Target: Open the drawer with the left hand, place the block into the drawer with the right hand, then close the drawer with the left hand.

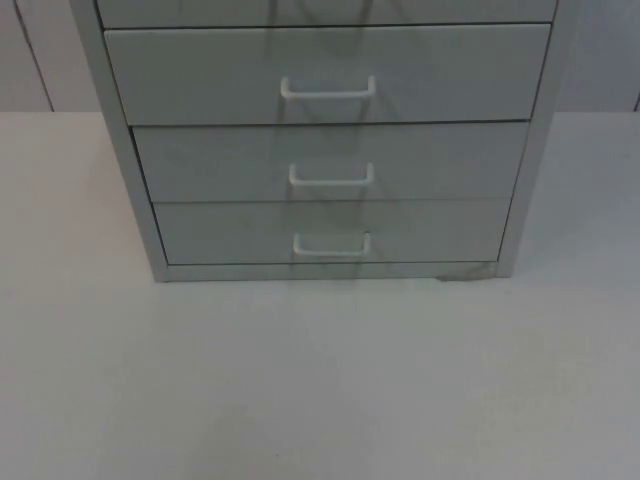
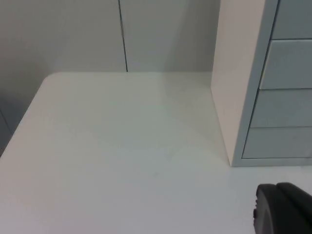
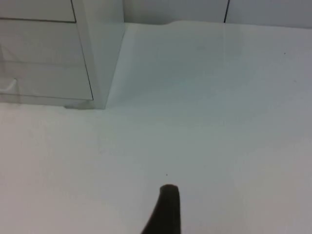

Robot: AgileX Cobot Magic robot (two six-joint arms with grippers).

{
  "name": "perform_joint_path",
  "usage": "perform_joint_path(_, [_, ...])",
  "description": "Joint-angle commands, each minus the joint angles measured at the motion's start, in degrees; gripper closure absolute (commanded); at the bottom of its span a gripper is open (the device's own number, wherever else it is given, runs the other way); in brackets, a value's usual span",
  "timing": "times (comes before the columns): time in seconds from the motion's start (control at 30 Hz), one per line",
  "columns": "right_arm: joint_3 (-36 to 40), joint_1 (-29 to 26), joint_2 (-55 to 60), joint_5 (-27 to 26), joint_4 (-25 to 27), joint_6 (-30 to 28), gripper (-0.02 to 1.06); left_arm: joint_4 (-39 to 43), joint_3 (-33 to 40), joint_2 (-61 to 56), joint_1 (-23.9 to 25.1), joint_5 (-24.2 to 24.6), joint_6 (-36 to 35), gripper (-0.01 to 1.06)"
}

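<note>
A grey drawer cabinet (image 1: 140, 200) stands at the back of the white table (image 1: 320, 380). At least four of its drawers face me, all pushed in, the lowest three each with a white handle (image 1: 330, 246) in view. My left gripper (image 2: 282, 210) hangs over the table off the cabinet's left side (image 2: 234, 87), apart from it. My right gripper (image 3: 166, 210) is above bare table off the cabinet's right front corner (image 3: 97, 73), also apart from it. Both black fingertips of the left, shut together, and one of the right are all I see.
The grey partition wall (image 2: 97, 34) closes the table behind and beside the cabinet. The table's left edge (image 2: 24, 122) runs close to the left arm. Open white surface lies in front of the cabinet and on both sides.
</note>
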Motion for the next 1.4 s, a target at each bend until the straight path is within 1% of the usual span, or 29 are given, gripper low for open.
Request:
perform_joint_path(0.0, [0.53,-0.28,-0.57,0.16,-0.07,0.38,0.33,0.36,0.22,-0.22,0.14,0.46,-0.48,1.05])
perform_joint_path(0.2, [0.53,-0.28,-0.57,0.11,-0.19,0.47,0.33,0.36,0.91,-0.22,0.14,0.71,-0.25,1.05])
perform_joint_path(0.37, [0.53,-0.28,-0.57,0.11,-1.2,1.83,0.33,0.25,0.91,-0.22,0.14,0.71,0.05,1.05])
perform_joint_path(0.43, [0.53,-0.28,-0.57,0.11,-2.45,2.26,0.33,0.08,0.91,-0.22,0.14,0.84,0.31,1.05])
perform_joint_path(0.47, [0.53,-0.28,-0.57,0.11,-3.84,2.39,0.33,0.08,0.91,-0.22,0.14,1.33,0.31,1.05])
perform_joint_path(0.5, [0.53,-0.28,-0.57,0.11,-3.84,2.39,0.33,0.08,0.91,-0.22,0.14,1.33,0.31,1.05])
perform_joint_path(0.57, [0.53,-0.28,-0.57,0.0,-5.18,3.89,0.33,0.22,0.91,-0.22,0.14,4.08,0.31,1.05])
perform_joint_path(0.73, [0.53,-0.28,-0.57,0.0,-5.18,3.89,0.33,1.85,1.16,-0.22,0.14,4.35,0.21,1.05])
perform_joint_path(1.03, [0.53,-0.28,-0.57,0.0,-5.18,3.89,0.33,2.08,1.38,-0.22,0.14,5.17,0.21,1.05])
perform_joint_path(1.13, [0.53,-0.28,-0.57,0.0,-5.08,3.89,0.33,2.09,2.53,-0.22,0.14,6.37,0.08,1.05])
perform_joint_path(1.37, [0.53,-0.28,-0.57,0.0,-5.08,3.89,0.33,2.31,2.53,-0.22,0.14,6.37,-1.37,1.05])
